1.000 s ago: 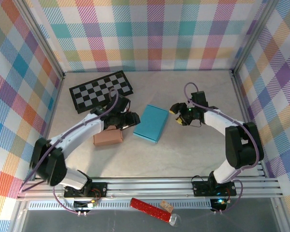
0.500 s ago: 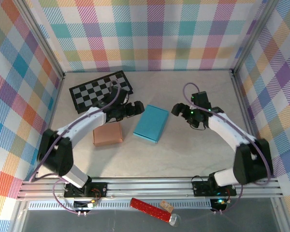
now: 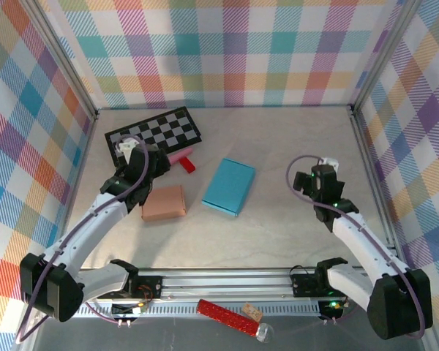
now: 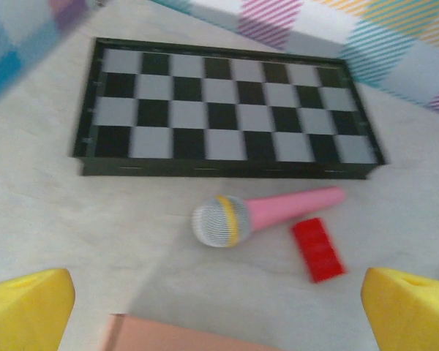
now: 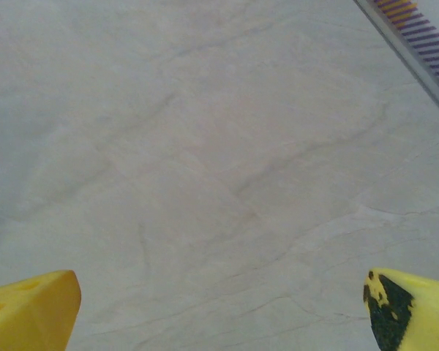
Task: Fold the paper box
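The paper box (image 3: 229,186) is a flat teal rectangle lying closed on the table's middle, with nothing touching it. My left gripper (image 3: 152,162) hovers to its left, near the chessboard, wide open and empty. In the left wrist view the yellow fingertips (image 4: 28,307) stand far apart around the left gripper (image 4: 219,322), with the chessboard, microphone and red block in view. My right gripper (image 3: 313,183) sits well to the right of the box. It is open too, and the right gripper (image 5: 219,314) faces plain marbled tabletop.
A folded chessboard (image 3: 155,135) lies at the back left. A pink toy microphone (image 4: 263,216) and a red block (image 4: 318,248) rest just in front of it. A tan box (image 3: 163,202) sits left of the teal one. The right wall rail (image 5: 417,44) is close.
Both arms have drawn back from the teal box, the left toward the chessboard, the right toward the right wall. Both jaws have opened wide. The box lies where it was.
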